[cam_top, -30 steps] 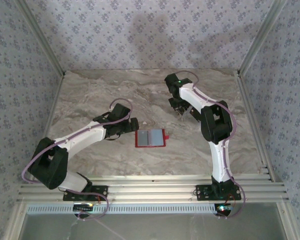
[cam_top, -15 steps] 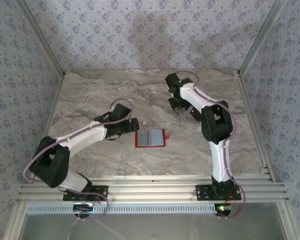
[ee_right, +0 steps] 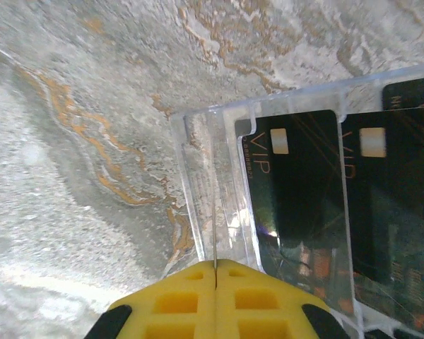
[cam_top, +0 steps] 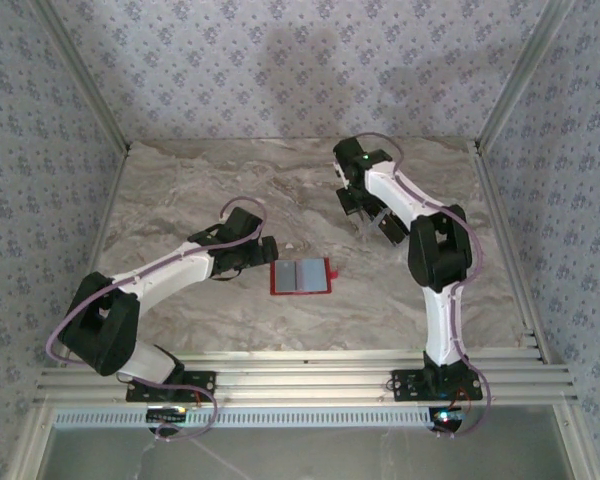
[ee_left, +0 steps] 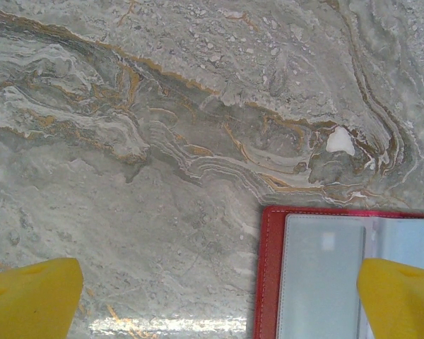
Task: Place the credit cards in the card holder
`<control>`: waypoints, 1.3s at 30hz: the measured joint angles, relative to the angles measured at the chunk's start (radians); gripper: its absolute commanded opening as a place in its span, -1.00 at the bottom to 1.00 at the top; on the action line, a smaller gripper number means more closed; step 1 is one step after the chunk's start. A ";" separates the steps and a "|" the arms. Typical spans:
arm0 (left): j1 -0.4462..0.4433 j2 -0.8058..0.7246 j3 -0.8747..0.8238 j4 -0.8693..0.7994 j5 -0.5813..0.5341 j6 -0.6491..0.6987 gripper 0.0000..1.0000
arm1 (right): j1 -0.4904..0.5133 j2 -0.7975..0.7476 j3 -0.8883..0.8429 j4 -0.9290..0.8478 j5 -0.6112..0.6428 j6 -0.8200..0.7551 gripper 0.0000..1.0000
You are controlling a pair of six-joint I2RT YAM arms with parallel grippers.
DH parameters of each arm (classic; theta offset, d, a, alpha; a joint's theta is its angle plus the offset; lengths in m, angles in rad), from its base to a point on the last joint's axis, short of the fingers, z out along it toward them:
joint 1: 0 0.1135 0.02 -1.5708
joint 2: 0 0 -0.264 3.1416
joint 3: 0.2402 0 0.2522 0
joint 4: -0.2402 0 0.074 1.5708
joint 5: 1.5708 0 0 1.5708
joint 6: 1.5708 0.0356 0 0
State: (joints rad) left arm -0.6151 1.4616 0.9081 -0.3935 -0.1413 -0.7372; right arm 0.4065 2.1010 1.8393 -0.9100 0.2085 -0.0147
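Note:
The card holder [cam_top: 301, 277] lies open on the table, a red wallet with grey pockets facing up and its snap tab to the right. My left gripper [cam_top: 268, 250] hovers just left of it, open; in the left wrist view its yellow fingers [ee_left: 32, 300] straddle the card holder's [ee_left: 324, 275] left edge. Further back, my right gripper [cam_top: 366, 214] is at a clear plastic rack [ee_right: 205, 155] holding black credit cards [ee_right: 297, 183]. In the right wrist view this gripper [ee_right: 215, 263] is shut on a thin card seen edge-on.
Marbled tabletop [cam_top: 200, 190] spreads all around the wallet. Aluminium frame rails [cam_top: 500, 240] border the right side and the near edge, and patterned walls close in the back and sides.
My right arm has shifted slightly to the right and back, taking its gripper with it. The left arm and the wallet have stayed put.

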 measured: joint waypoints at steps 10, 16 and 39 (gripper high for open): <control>0.000 0.007 0.000 -0.037 0.000 0.045 1.00 | 0.021 -0.209 -0.086 0.033 -0.105 0.084 -1.00; -0.042 0.045 0.006 -0.089 -0.018 0.080 1.00 | 0.060 -0.453 -0.368 0.182 -0.280 0.251 -1.00; -0.128 0.113 0.034 -0.112 -0.100 0.090 0.99 | 0.329 -0.547 -0.874 0.665 -0.427 0.746 -1.00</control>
State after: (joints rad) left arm -0.7429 1.5749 0.9417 -0.5053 -0.2417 -0.6476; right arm 0.7357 1.5536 0.9653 -0.2451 -0.2184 0.7311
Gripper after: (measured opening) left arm 0.997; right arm 0.058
